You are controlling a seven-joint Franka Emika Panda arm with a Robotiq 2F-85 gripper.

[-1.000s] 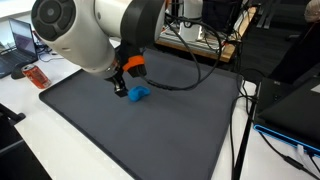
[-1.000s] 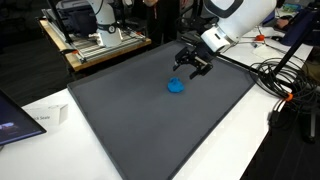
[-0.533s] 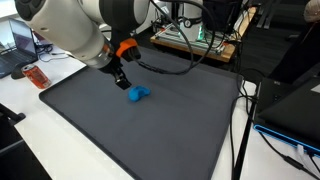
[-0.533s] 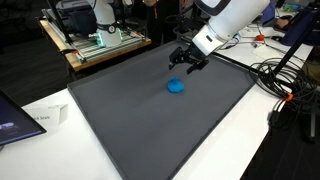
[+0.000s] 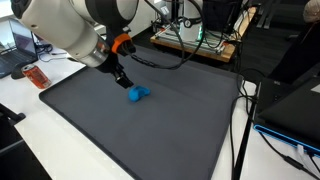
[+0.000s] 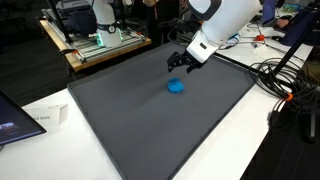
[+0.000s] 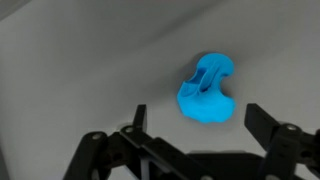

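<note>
Over the last second the gripper point(image 6: 177, 63) has shifted slightly near the small blue object point(image 6: 176, 86) and now hangs just above its far side, clear of it. Its jaws stand wide open and empty, as before. The blue object point(image 5: 137, 94) has not moved. It lies flat on the dark grey mat point(image 5: 150, 135), and the wrist view shows it between the open fingers.
</note>
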